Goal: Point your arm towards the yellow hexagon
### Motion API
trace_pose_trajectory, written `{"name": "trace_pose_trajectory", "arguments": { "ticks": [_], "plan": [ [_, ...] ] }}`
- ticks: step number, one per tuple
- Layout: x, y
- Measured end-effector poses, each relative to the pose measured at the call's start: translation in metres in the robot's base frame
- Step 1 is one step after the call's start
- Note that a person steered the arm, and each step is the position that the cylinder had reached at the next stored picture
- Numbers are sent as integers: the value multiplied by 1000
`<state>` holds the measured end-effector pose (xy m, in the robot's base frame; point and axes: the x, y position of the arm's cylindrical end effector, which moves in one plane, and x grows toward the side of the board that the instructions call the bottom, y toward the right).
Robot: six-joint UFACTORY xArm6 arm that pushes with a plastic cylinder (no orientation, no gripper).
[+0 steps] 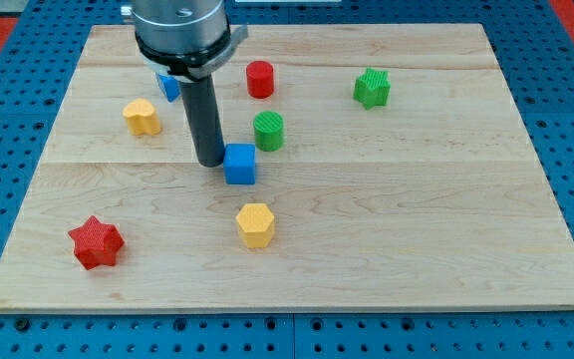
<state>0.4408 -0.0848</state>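
Rod tip (209, 161) down on the desk (446, 239), just beside the blue cube (240, 165), which sits on the tip's right in the view; touching or a hair apart, cannot tell. No hand on this arm, only the straight dark rod, so nothing to open, close or grip with.

Yellow hexagon (255, 224) below the tip and slightly toward the view's right, near but clearly apart, with bare wood between. Blue cube not in the direct line: offset to the right of the tip, above the hexagon.

Around the tip otherwise: green cylinder (268, 131) up and to the right, past the blue cube. Red cylinder (259, 79) farther up on the same side. A 2nd yellow block (142, 117), shape unclear, up and to the left. A 2nd blue block (168, 86) mostly hidden behind the rod's housing, upper left. Green star (372, 88) well apart at upper right. Red star (96, 242) well apart at lower left.

Progress, as a judgement: partly done. Tip already in the middle of the desk and closer to the hexagon than to most blocks, yet not beside it. Left to do: 1 short slide downward and a little right, stopping next to the hexagon, keeping clear of the blue cube's lower edge.
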Motion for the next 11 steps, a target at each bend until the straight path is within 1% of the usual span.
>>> {"name": "trace_pose_trajectory", "arguments": {
  "ticks": [2, 3, 4, 5, 6, 7, 8, 9, 11],
  "plan": [
    [1, 20],
    [1, -8],
    [19, -36],
    [66, -3],
    [82, -4],
    [91, -20],
    [119, 9],
    [129, 10],
    [129, 42]
  ]
}}
